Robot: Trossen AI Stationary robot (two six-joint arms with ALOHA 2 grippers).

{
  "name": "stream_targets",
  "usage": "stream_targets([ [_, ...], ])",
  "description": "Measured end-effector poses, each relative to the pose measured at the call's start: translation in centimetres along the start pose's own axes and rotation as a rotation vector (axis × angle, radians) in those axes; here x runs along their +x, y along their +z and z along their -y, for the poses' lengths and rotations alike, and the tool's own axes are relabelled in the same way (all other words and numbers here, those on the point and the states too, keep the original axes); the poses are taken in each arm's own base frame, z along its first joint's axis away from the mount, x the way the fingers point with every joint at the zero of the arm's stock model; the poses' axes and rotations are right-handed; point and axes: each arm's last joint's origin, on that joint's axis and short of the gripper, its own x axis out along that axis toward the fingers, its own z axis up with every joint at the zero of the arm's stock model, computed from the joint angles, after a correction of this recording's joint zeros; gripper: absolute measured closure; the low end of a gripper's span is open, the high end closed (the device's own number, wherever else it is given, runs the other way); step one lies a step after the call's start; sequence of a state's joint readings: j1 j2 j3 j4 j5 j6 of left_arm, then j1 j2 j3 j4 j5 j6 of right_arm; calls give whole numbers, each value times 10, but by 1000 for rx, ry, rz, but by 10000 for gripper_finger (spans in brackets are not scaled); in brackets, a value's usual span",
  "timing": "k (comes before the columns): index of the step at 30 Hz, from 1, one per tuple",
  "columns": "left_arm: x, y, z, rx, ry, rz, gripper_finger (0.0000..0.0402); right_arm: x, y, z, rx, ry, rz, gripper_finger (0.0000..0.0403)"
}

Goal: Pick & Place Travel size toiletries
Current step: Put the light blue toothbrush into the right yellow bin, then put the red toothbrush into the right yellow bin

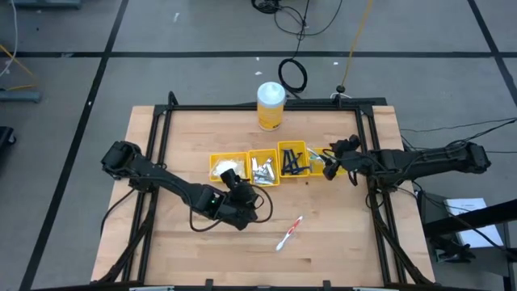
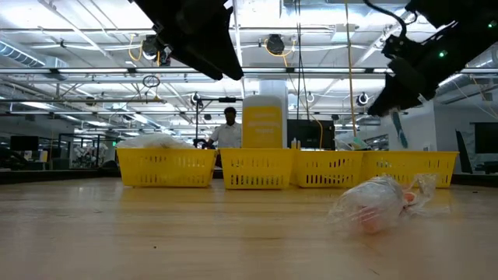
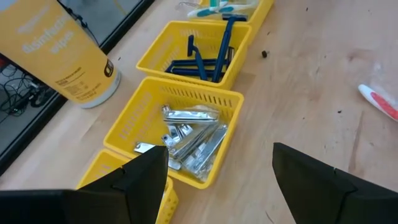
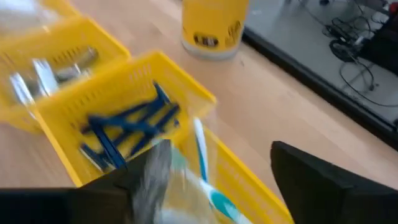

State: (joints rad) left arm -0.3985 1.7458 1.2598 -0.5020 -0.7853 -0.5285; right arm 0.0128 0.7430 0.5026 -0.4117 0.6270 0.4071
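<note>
At frame centre in the high view, four yellow bins (image 1: 266, 166) sat in a row on the counter (image 1: 178, 242), holding a white packet (image 1: 229, 172), silvery sachets (image 3: 189, 142), blue razors (image 3: 202, 61) and toothbrushes (image 4: 208, 168). One toothbrush (image 1: 289, 233) lay loose lower centre. The left gripper (image 3: 219, 180) hovered beside the row, jaws spread, empty. The right gripper (image 4: 214, 186) hung over the rightmost bin, jaws apart.

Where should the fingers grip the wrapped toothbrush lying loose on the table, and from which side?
Grip the toothbrush at mid-handle, coming straight down from above. It lies flat on the bare table, slim and diagonal, apart from the yellow bins, so the fingers should probably close across its narrow width, turned square to its long axis. The left gripper looks nearest.
</note>
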Motion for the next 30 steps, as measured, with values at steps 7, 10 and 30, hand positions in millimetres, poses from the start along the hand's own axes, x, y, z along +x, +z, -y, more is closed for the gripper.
stream_targets([
  [7,0,0,0,0,-1,-1,127,-6,22,-4,150,86,197,115],
  [10,0,0,0,-4,-1,-1,124,-10,32,-6,215,143,284,118],
  [30,33,-2,53,-135,-408,-146,128,-31,56,-44,15,989,473,124],
])
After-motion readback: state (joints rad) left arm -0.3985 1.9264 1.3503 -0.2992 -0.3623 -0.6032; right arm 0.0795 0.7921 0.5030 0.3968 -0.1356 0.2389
